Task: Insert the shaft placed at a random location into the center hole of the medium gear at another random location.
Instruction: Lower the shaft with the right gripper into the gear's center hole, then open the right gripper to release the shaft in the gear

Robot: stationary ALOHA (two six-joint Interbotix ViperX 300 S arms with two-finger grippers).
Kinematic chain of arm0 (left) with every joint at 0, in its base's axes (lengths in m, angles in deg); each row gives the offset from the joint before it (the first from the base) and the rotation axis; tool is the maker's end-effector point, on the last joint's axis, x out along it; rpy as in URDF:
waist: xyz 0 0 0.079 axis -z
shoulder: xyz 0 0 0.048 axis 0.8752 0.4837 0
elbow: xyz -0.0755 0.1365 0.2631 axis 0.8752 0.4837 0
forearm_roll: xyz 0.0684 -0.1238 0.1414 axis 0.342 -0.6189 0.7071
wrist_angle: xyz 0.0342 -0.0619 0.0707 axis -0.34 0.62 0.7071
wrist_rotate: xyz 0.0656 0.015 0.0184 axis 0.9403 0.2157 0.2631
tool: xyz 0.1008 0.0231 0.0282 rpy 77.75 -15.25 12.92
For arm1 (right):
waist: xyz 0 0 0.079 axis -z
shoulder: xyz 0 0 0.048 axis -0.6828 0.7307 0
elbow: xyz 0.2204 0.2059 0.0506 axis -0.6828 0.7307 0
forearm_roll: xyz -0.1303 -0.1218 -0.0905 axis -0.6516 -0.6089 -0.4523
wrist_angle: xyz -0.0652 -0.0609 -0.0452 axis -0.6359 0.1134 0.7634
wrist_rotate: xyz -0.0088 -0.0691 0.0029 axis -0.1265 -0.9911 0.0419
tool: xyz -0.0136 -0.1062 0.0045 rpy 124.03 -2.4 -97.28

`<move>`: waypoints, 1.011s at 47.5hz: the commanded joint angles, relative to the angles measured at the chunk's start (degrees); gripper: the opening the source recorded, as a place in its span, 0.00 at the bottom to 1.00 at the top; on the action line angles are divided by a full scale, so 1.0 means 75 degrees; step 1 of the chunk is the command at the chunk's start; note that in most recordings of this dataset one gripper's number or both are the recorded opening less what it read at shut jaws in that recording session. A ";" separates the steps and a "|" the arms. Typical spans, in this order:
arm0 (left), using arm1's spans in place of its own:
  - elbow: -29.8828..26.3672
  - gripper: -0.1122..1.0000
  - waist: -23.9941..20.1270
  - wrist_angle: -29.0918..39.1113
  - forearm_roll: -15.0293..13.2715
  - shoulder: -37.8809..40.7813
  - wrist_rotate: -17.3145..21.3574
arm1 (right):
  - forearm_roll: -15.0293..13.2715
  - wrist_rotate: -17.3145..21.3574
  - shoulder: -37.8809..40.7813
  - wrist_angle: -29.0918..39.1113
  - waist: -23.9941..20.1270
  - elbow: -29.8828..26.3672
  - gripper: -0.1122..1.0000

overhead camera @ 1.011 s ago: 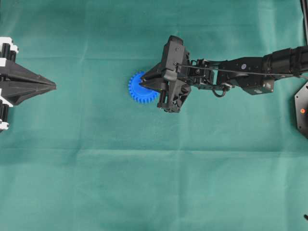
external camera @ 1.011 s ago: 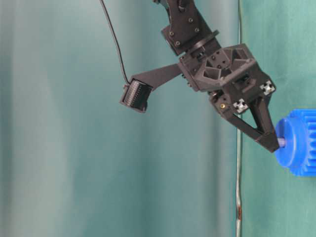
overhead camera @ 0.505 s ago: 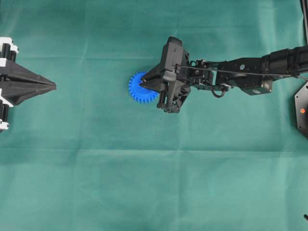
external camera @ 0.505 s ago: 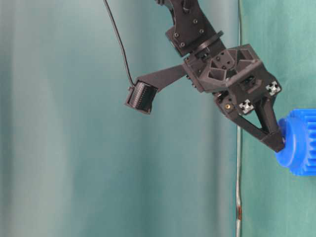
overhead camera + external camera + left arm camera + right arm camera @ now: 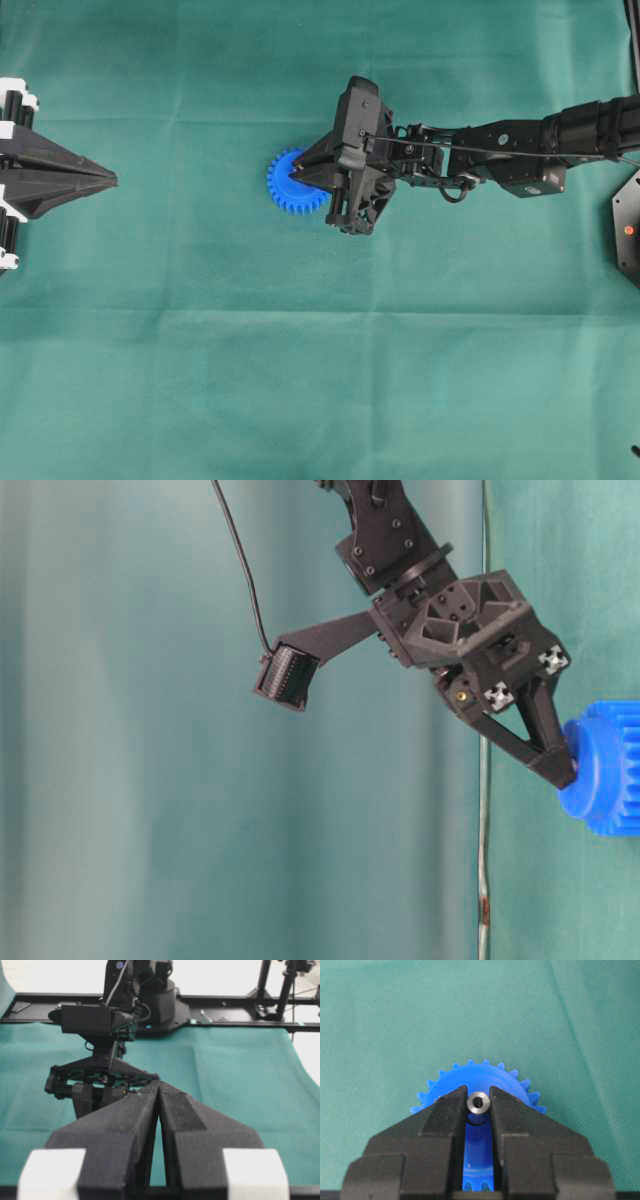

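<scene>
While my right fingers [image 5: 452, 1115] pinch the shaft [image 5: 478, 1103] between their tips, I hold it right over the middle of the gear [image 5: 485, 1076]. From my right wrist view the shaft shows end-on as a small silvery ring with a dark core, clamped on both sides by the black pads, and the blue gear's teeth fan out behind and beside it. The center hole itself is hidden behind the shaft and my fingertips, so I cannot tell how deep the shaft sits in it.

Seen from overhead, my right gripper [image 5: 296, 180] reaches in from the right and its tips lie over the gear [image 5: 287, 186], which rests flat on the green cloth of the counter [image 5: 300, 380], a little left of the middle and toward the far side. The table-level view shows my right gripper [image 5: 567, 770] pressed against the raised hub of the gear [image 5: 605, 775], with the tips touching the blue plastic; no shaft shows between tips and hub there.

My left gripper [image 5: 108, 180] stays out at the left edge of the overhead view, well apart from the gear. Its fingers [image 5: 175, 1110] are closed together, tip against tip, with nothing between them, pointing across the cloth toward my right arm [image 5: 107, 1025].
</scene>
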 commanded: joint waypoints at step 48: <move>-0.0211 0.10 0.0000 -0.0035 0.0012 0.0023 0.0000 | 0.0023 0.0070 -0.1148 0.0422 -0.0012 0.0094 0.80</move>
